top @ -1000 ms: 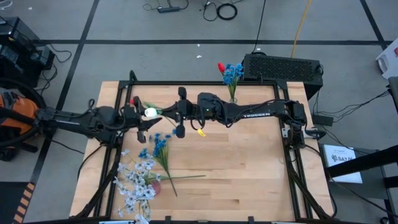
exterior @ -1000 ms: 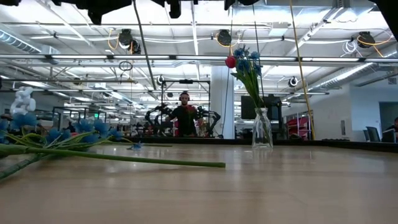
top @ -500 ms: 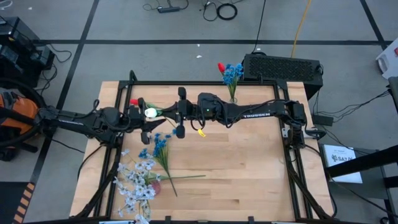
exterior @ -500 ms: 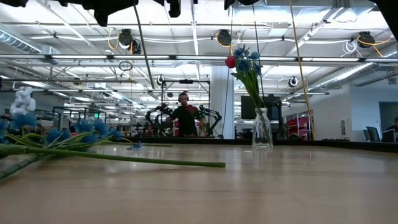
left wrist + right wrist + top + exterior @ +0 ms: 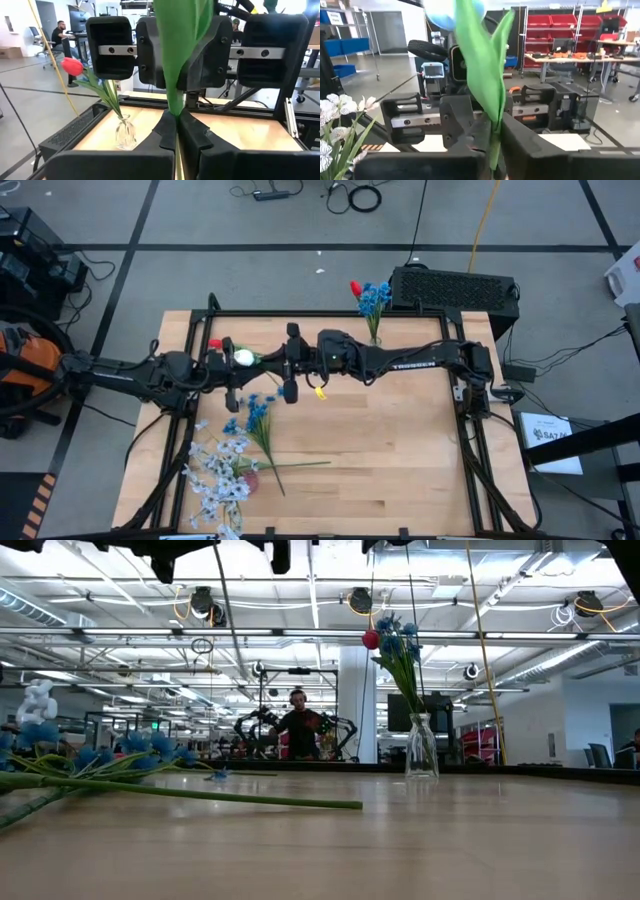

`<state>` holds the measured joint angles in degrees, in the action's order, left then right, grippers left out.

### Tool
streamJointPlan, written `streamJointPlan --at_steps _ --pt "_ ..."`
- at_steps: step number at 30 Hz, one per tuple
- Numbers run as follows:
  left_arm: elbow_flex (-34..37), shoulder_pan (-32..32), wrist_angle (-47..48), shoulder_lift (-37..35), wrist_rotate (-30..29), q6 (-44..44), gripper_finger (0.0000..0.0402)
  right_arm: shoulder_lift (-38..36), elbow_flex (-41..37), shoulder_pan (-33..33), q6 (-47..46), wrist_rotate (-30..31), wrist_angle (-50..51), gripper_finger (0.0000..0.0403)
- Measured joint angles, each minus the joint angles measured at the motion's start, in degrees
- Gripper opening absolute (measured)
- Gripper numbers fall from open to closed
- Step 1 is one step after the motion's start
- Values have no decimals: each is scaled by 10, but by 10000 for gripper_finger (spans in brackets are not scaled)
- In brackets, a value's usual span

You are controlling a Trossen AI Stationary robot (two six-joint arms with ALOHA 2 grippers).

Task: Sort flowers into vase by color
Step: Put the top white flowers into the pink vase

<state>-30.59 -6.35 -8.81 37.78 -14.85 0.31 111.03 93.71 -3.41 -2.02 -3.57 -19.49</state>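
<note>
While both jaws clamp it, white-bud flower held midair.

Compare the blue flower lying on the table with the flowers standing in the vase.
The blue flower on the table lies flat, its stem running along the wood; the flowers in the vase stand upright with stems in the glass vase. The lying one sits near the left front among a pale heap; the vase stands at the far edge. The vase bunch includes a red bud; the lying one shows only blue. Both have green stems.
</note>
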Motion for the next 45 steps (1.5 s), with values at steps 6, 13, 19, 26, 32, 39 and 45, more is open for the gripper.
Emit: streamJointPlan --at_steps 6,13,19,26,32,39,45 --pt "-40 -1 127 -35 -8 -11 2 -45 0 -13 -3 12 107 98" --pt "-127 -1 273 -70 -20 -61 2 -125 0 -11 -89 10 405 130" --pt "-209 0 431 -95 -49 -150 1 -149 -15 33 -131 11 589 113" --pt "-254 0 445 -116 -60 -180 1 -161 -97 104 -154 65 585 80" --pt "-253 0 444 -104 -64 -195 1 -160 -180 118 -228 77 534 64" --pt "-253 0 438 -71 -64 -220 1 -160 -278 122 -244 69 327 59" --pt "-252 -16 423 -51 -38 -271 1 -160 -372 145 -243 33 113 59"
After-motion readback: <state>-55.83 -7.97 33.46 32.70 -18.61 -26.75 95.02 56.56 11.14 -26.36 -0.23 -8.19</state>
